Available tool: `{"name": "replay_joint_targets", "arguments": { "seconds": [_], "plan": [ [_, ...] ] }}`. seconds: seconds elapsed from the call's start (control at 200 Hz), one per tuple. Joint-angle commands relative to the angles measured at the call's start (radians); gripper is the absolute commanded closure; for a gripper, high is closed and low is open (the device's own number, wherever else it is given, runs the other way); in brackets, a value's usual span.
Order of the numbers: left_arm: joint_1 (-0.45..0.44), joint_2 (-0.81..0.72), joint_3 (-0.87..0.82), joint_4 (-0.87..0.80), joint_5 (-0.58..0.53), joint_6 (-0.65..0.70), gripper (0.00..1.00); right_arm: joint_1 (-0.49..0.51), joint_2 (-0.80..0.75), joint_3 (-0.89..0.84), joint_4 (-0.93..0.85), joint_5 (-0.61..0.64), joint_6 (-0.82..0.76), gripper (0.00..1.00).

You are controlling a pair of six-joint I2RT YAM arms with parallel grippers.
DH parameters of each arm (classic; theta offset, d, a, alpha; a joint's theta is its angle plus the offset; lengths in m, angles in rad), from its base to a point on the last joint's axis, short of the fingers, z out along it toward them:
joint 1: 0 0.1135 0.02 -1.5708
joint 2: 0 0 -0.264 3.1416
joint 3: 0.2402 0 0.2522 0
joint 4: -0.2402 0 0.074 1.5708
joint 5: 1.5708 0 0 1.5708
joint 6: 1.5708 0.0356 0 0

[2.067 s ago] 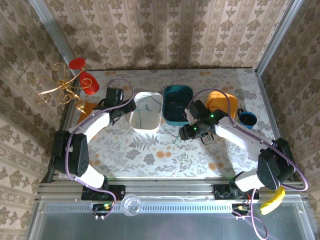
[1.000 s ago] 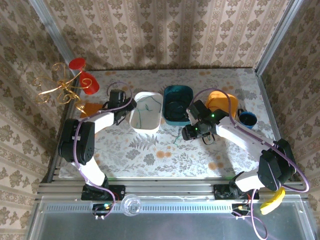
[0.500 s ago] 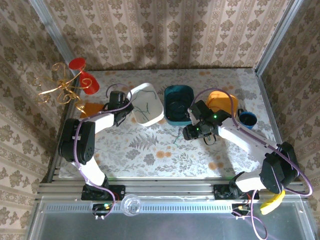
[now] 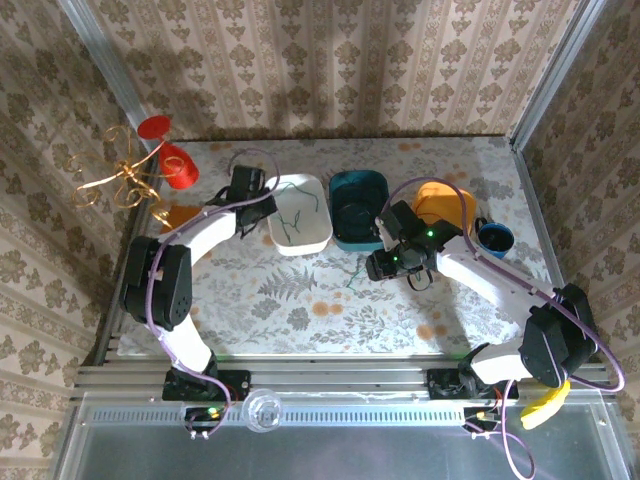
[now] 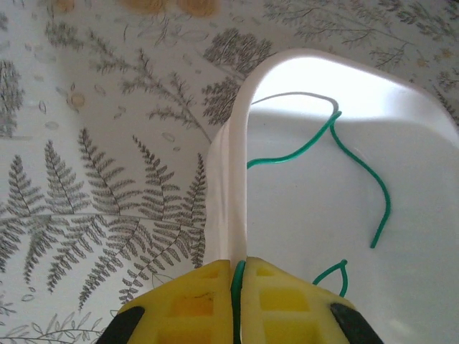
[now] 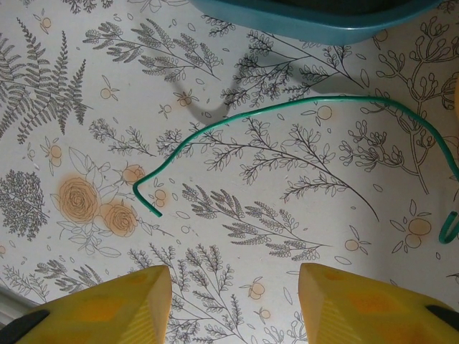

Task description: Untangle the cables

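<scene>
Now: left tool [image 5: 239, 273] clamped on green cable at white bin [image 5: 229, 193] rim, bin shifted rearward; right tool [image 6: 233, 287] wide above green cable [image 6: 287, 106] on worktop [image 6: 215, 236]; sorting unfinished.

Three sides are closed in by walls [image 4: 330, 60] papered in beige damask stripes. Corners are framed by aluminium posts [image 4: 98, 60]. The tabletop [image 4: 300, 310] is covered in a white fern-and-flower print. Aluminium rails [image 4: 330, 378] are run along the near edge.

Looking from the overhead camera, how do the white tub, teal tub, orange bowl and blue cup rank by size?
Largest: white tub and teal tub, too alike to separate.
Next: orange bowl, partly hidden.
Smallest: blue cup.
</scene>
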Motion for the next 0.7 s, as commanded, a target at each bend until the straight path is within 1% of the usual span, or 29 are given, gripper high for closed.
{"name": "replay_joint_targets", "arguments": {
  "seconds": [0.0, 0.085, 0.135, 0.335, 0.42, 0.545, 0.645, 0.695],
  "plan": [
    [0.001, 0.009, 0.076, -0.171, -0.027, 0.116, 1.0, 0.003, -0.019, -0.019, -0.016, -0.003, -0.01, 0.49],
    [0.005, 0.023, 0.109, -0.226, -0.023, 0.15, 1.0, 0.003, -0.02, -0.019, -0.018, 0.0, -0.009, 0.49],
    [0.011, 0.034, 0.12, -0.249, -0.002, 0.167, 1.0, 0.003, -0.02, -0.018, -0.019, 0.001, -0.011, 0.49],
    [0.034, 0.104, 0.12, -0.254, 0.156, 0.215, 1.0, 0.003, -0.022, -0.012, -0.022, 0.009, -0.02, 0.49],
    [0.034, 0.135, 0.124, -0.253, 0.179, 0.23, 1.0, 0.003, -0.02, -0.007, -0.024, 0.013, -0.022, 0.49],
    [0.036, 0.165, 0.137, -0.264, 0.172, 0.238, 1.0, 0.003, -0.017, -0.001, -0.027, 0.017, -0.024, 0.49],
    [0.036, 0.16, 0.137, -0.26, 0.166, 0.242, 0.89, 0.003, -0.02, -0.005, -0.027, 0.018, -0.022, 0.49],
    [0.036, 0.151, 0.136, -0.258, 0.156, 0.242, 0.87, 0.003, -0.022, -0.009, -0.028, 0.019, -0.02, 0.49]
  ]
}}
